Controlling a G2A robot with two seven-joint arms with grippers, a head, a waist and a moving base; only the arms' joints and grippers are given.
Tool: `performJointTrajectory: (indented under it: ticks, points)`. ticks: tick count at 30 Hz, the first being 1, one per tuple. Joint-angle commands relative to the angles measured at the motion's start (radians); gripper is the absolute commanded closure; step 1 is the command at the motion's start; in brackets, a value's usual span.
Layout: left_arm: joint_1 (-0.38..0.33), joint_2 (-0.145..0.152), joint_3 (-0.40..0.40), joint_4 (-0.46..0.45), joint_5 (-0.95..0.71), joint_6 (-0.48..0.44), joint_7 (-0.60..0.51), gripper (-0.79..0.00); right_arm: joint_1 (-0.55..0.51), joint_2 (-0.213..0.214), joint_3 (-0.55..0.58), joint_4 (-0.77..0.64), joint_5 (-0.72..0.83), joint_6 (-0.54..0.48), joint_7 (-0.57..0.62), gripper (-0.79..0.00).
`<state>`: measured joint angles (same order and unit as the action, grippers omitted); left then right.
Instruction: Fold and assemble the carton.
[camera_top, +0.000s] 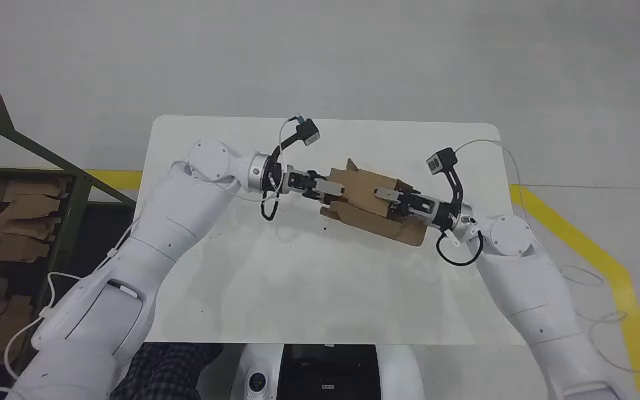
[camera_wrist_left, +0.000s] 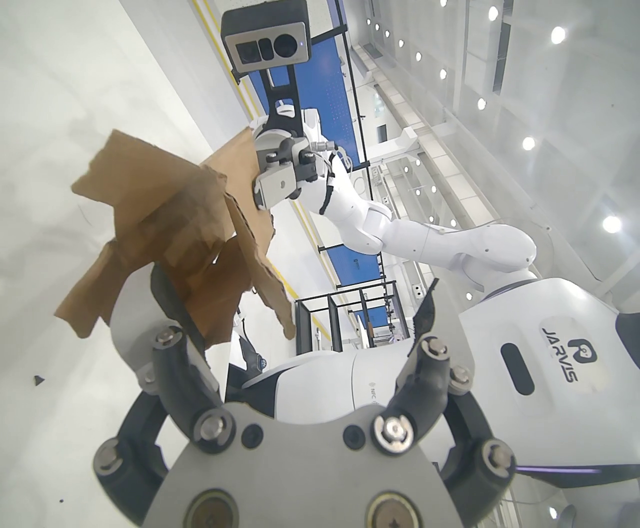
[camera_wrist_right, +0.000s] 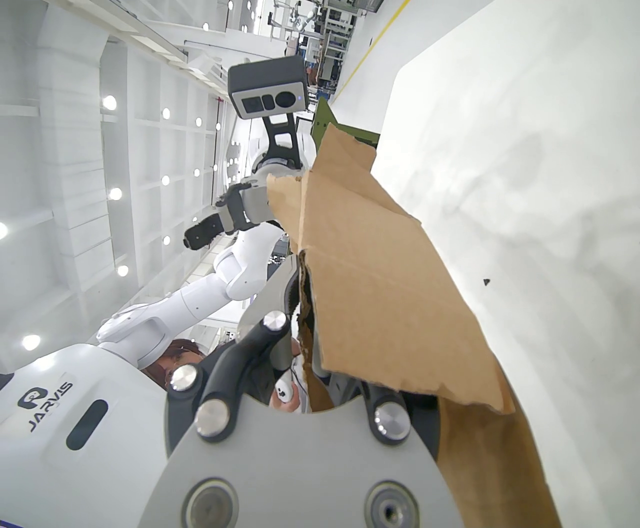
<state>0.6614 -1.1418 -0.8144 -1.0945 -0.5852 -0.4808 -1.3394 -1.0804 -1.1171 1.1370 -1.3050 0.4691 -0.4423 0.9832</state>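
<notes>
A brown cardboard carton (camera_top: 368, 203), partly folded with flaps sticking out, is held well above the middle of the white table (camera_top: 250, 280). My right gripper (camera_top: 398, 200) is shut on the carton's right-hand panel (camera_wrist_right: 380, 300); one of its fingers (camera_wrist_right: 280, 300) shows beside the panel edge, and the other is hidden under the cardboard. My left gripper (camera_top: 322, 188) is at the carton's left end and stands open. One finger (camera_wrist_left: 170, 305) lies against a flap of the carton (camera_wrist_left: 165, 210), and the other finger (camera_wrist_left: 425, 325) is well clear of it.
A dark rack with flat cardboard sheets (camera_top: 30, 210) stands off the table's left side. Yellow floor tape (camera_top: 545, 210) runs past the table's right end. A small dark speck (camera_wrist_left: 37, 381) lies on the tabletop.
</notes>
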Motion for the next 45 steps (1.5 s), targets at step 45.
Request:
performJointTrajectory:
  ticks: [45]
  points:
    - [0.031, 0.011, 0.042, -0.077, -0.017, 0.010, -0.010, -0.785, 0.029, -0.039, -0.034, -0.016, -0.004, 0.011, -0.128, 0.000]
